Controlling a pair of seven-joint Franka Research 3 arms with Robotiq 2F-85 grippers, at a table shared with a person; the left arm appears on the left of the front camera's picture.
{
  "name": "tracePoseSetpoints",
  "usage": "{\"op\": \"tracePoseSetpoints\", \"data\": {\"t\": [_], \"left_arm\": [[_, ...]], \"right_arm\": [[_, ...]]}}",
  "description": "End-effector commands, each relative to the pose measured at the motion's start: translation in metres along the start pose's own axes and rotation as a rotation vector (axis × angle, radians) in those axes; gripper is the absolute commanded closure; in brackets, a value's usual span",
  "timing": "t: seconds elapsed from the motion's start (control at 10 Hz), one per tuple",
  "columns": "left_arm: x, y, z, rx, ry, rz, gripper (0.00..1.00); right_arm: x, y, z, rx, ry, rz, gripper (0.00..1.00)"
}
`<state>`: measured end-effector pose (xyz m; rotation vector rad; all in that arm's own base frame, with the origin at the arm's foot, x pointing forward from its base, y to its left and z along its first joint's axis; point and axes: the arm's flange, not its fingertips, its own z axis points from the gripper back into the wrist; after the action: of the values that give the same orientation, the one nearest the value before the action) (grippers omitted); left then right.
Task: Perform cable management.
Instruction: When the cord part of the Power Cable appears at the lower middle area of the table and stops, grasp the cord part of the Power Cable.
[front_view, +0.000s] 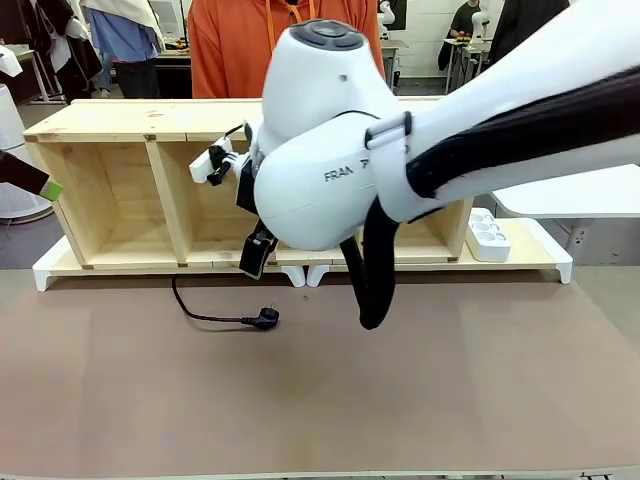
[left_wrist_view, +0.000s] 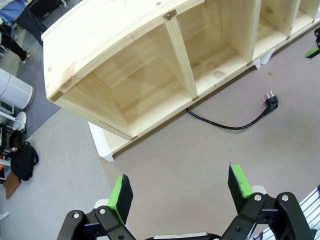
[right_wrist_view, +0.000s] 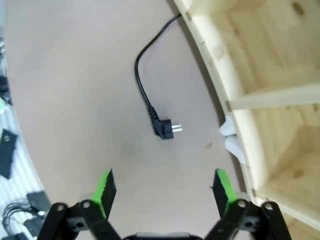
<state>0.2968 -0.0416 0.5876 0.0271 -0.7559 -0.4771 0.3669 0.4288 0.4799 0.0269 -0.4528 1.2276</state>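
You have a big brown table, and the long wooden shelf lies across its far side. Every place here is told from that shelf.

The big white right arm hangs in front of the middle of the shelf. Its pincer, the right gripper, is up above the table just in front of the shelf, with its two green fingers wide apart and nothing between them. The left gripper is high up off the shelf's left end, and its fingers are wide apart and bare too.

The cable comes out from under the shelf's front edge, near the second box from the left. It looks thin, light and floppy, so it will likely bend and slide when you pull it. The round cord may slip, so pinch it just behind the plug.

The loose part bends away from the shelf, then runs along the shelf's front toward its middle.

The small black plug lies flat at that end, near the shelf front. Its two pins point back toward the shelf.
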Motion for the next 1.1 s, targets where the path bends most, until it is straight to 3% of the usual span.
{"op": "tracePoseSetpoints", "data": {"t": [0.0, 0.4, 0.8, 1.0], "left_arm": [[0.0, 0.001, -0.001, 0.001, -0.001, 0.002, 0.0], [0.0, 0.001, -0.001, 0.001, -0.001, 0.002, 0.0], [0.0, 0.001, -0.001, 0.001, -0.001, 0.002, 0.0], [0.0, 0.001, -0.001, 0.001, -0.001, 0.002, 0.0]], "right_arm": [[0.022, 0.004, -0.018, 0.003, 0.056, 0.046, 0.0], [0.029, 0.019, -0.054, 0.05, 0.126, 0.092, 0.0], [0.029, 0.026, -0.048, 0.059, 0.073, 0.115, 0.0], [0.025, 0.023, -0.058, 0.076, 0.104, 0.102, 0.0]]}}
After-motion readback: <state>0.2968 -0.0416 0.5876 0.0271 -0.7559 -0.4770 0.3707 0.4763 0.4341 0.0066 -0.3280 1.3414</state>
